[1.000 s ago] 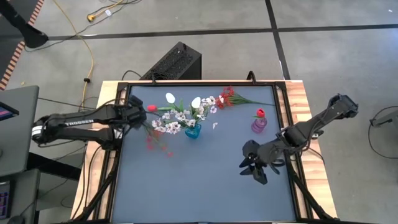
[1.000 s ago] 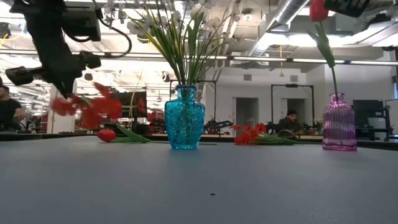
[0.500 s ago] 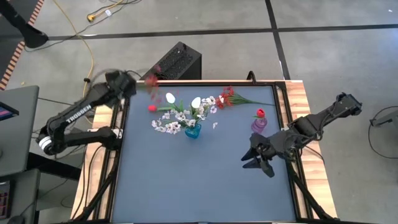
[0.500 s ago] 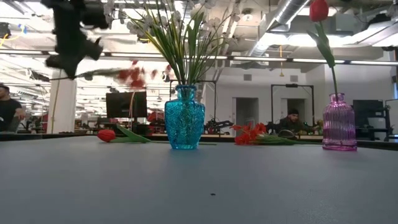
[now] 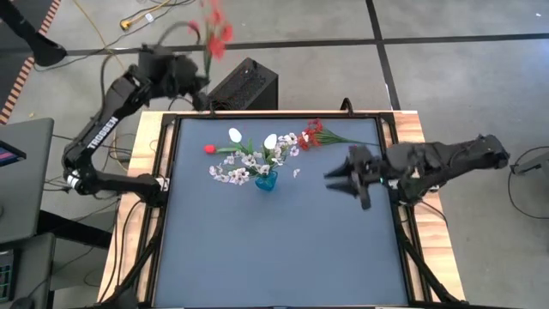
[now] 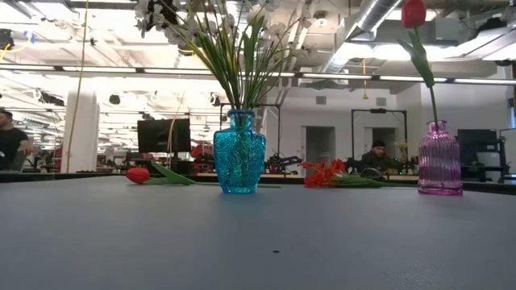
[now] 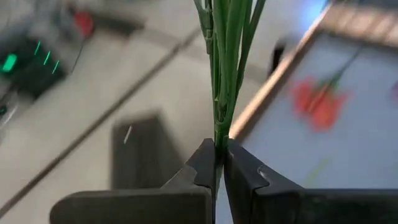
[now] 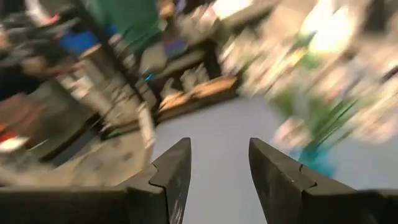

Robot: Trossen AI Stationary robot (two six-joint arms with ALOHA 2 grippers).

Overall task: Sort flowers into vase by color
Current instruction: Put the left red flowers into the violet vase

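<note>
Left end effector [image 7: 219, 163] is raised beyond the far left corner of the bench [image 5: 283, 249], out over the floor, with its 2 fingers pinched tight on a bundle of thin green stems; the red spray [image 5: 215, 26] on those stems blurs above the arm in the high view. Right end effector [image 5: 340, 178] hovers over the right part of the bench, near the right rail, its fingers [image 8: 173, 171] parted with nothing between them (its wrist view is heavily smeared).

White flowers [image 5: 242, 163] stand in the blue vase [image 5: 266, 181] near the bench's middle, their blossoms spreading toward the far left. In the low view a pink vase [image 6: 440, 159] stands to the right of the blue one, holding 1 red bud [image 6: 413, 13] on a tall stem. A red tulip [image 5: 208, 148] lies flat on the bench left of the blue vase, and a red spray with green stems [image 5: 319, 134] lies near the far edge. A black box [image 5: 244, 86] sits on the floor behind the bench.
</note>
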